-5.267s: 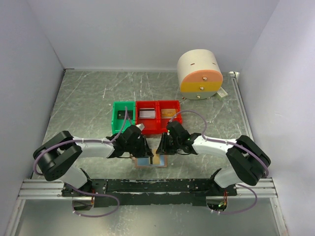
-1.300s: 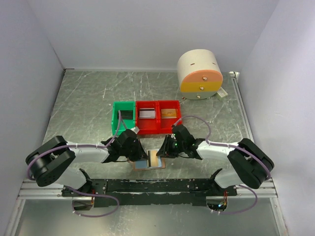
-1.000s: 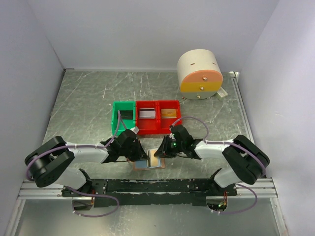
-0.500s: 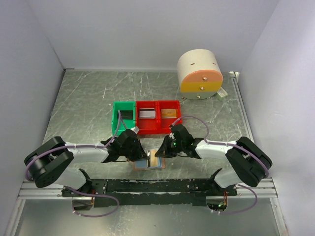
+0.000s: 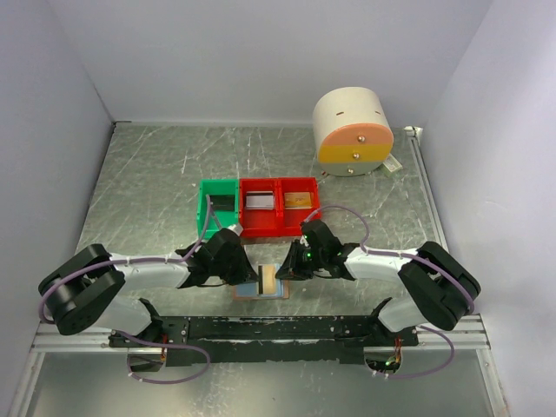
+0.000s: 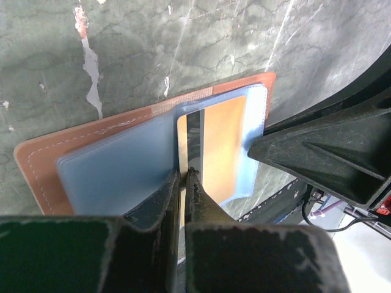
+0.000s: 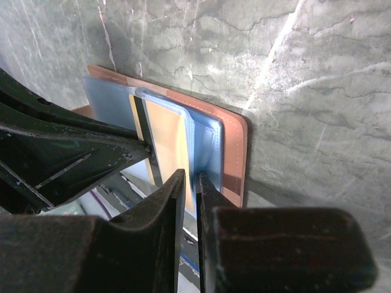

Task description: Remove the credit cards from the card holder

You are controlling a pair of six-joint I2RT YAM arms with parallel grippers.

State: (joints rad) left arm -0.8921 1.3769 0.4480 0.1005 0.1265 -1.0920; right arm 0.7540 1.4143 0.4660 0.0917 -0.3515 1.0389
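Card holder (image 5: pixel 259 294) lies open on table (image 5: pixel 156 174), just nearside of red bins (image 5: pixel 280 207). Gold card (image 6: pixel 223 146) with dark stripe sits in its blue pocket. Left gripper (image 6: pixel 184 177) clenched on card's striped edge. Right gripper (image 7: pixel 190 180) at pocket's outer edge, jaws almost together; cannot tell if gripping. Green bin (image 5: pixel 217 204) touches red bins' left side.

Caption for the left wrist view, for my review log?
Closed left gripper meets the gold credit card inside the open card holder.
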